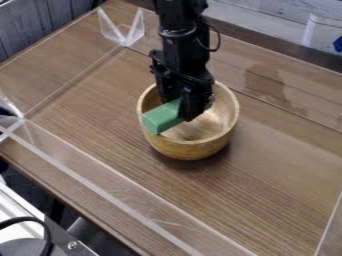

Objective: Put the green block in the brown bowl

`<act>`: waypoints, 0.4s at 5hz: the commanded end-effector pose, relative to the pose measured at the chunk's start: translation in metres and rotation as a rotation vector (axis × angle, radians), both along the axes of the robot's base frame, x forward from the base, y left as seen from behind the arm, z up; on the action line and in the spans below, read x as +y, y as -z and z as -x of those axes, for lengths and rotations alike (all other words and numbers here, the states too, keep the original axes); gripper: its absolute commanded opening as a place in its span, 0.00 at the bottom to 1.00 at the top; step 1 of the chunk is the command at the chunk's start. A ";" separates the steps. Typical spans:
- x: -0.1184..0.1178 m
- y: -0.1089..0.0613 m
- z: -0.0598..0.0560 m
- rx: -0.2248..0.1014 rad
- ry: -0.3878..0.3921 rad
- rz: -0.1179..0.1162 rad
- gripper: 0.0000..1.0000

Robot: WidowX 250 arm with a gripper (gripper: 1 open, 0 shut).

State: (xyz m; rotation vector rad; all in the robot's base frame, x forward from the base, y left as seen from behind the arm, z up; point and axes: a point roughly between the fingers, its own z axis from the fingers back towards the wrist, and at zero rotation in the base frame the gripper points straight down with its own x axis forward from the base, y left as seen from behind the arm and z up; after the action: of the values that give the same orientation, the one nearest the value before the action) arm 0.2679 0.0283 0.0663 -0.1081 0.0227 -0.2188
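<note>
A robot arm holds its gripper nearly still, pointing straight down at the bowl, its fingers closed on the block, which hangs tilted over the bowl's near-left rim, partly inside and partly jutting out. The placing step looks all but done: what seems to remain is to open the fingers so the block drops in, perhaps after nudging it toward the bowl's middle, since a release here could leave it leaning on the rim. The bowl sits mid-table on dark wood-grain planking, fenced by low clear plastic walls. Behind the arm, only pale, blurred clutter along the table's far edge can be made out.
</note>
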 end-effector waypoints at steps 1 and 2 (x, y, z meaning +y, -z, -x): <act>0.005 -0.013 -0.012 -0.057 -0.005 -0.009 0.00; 0.006 -0.013 -0.013 -0.056 -0.007 -0.008 0.00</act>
State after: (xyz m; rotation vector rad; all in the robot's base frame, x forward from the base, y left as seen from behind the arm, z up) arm 0.2695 0.0293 0.0662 -0.1083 0.0224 -0.2189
